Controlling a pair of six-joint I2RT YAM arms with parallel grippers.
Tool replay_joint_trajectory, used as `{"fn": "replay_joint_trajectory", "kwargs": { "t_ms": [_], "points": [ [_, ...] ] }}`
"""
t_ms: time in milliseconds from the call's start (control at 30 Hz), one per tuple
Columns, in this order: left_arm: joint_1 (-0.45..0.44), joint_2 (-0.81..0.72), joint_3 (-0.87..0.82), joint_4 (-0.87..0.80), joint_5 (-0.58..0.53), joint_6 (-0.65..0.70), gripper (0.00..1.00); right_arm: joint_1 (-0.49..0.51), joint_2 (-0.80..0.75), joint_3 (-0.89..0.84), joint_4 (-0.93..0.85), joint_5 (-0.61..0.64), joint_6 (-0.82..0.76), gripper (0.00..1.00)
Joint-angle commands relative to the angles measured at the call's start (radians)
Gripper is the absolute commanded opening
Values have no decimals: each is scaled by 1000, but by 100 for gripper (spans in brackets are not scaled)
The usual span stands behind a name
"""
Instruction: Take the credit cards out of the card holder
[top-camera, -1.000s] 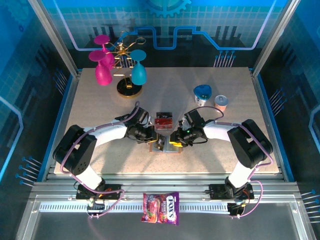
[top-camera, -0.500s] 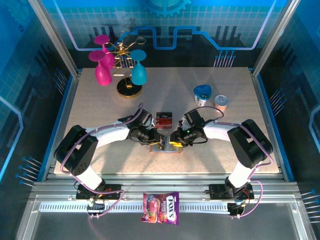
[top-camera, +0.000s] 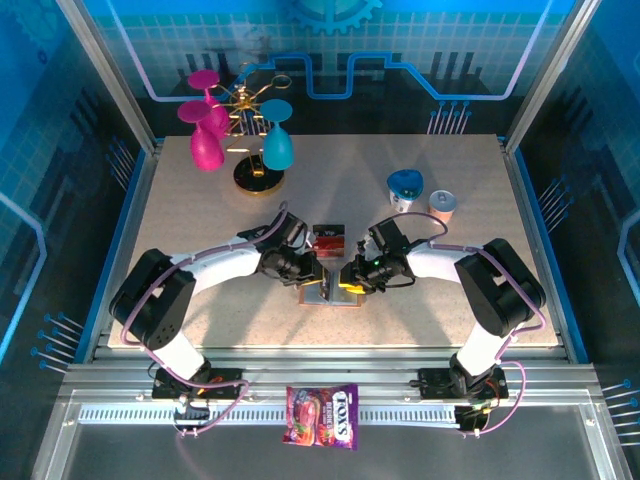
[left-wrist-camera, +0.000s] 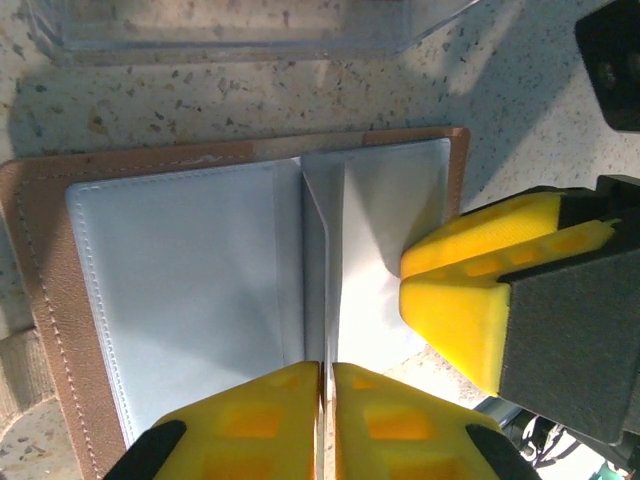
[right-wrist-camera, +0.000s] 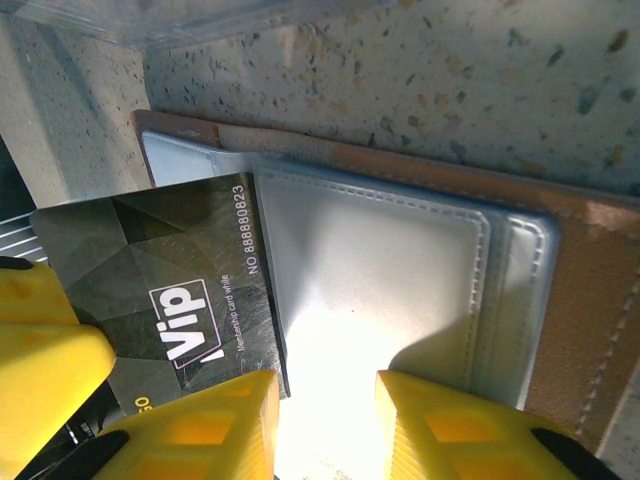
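The card holder (top-camera: 330, 298) lies open on the table, brown-edged with grey-blue pockets (left-wrist-camera: 180, 280) (right-wrist-camera: 400, 270). A black credit card (right-wrist-camera: 170, 290) marked "Vip" sticks out of its middle. My left gripper (top-camera: 312, 272) (left-wrist-camera: 326, 368) is shut on that card's thin edge. From the other side my right gripper (top-camera: 346, 278) (right-wrist-camera: 327, 385) is down on the holder's right pocket. It is open, with only the pocket between its yellow fingers (right-wrist-camera: 450, 430). Red credit cards lie in a clear tray (top-camera: 327, 240) just behind the holder.
A gold stand with pink and teal goblets (top-camera: 240, 130) is at the back left. A blue-lidded cup (top-camera: 405, 188) and a pink cup (top-camera: 442, 205) stand at the back right. A purple-red candy packet (top-camera: 322, 415) lies on the front rail.
My left gripper has moved a little further right over the card holder, up against the right gripper. The right arm has stayed where it was.
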Motion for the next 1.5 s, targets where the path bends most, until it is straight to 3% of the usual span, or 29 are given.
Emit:
{"fn": "replay_joint_trajectory", "kwargs": {
  "t_ms": [0,633,800,1000,1267,1467],
  "points": [
    [-5,28,32,-43,-2,7,13,-2,-7,-16,-24,11,-10,33],
    [-5,-13,56,-93,-39,28,0,-12,-49,-23,-31,11,-10,33],
    [-5,-53,87,-134,-46,92,0,-26,-88,-6,-70,9,-28,33],
    [-4,-128,143,-220,-15,329,0,-68,-145,19,-142,8,-67,33],
    [-9,-139,304,-472,82,840,0,-140,-217,31,-206,-4,-104,34],
    [-14,-121,435,-695,9,1238,0,-184,-249,50,-267,-14,-150,34]
  ]
}}
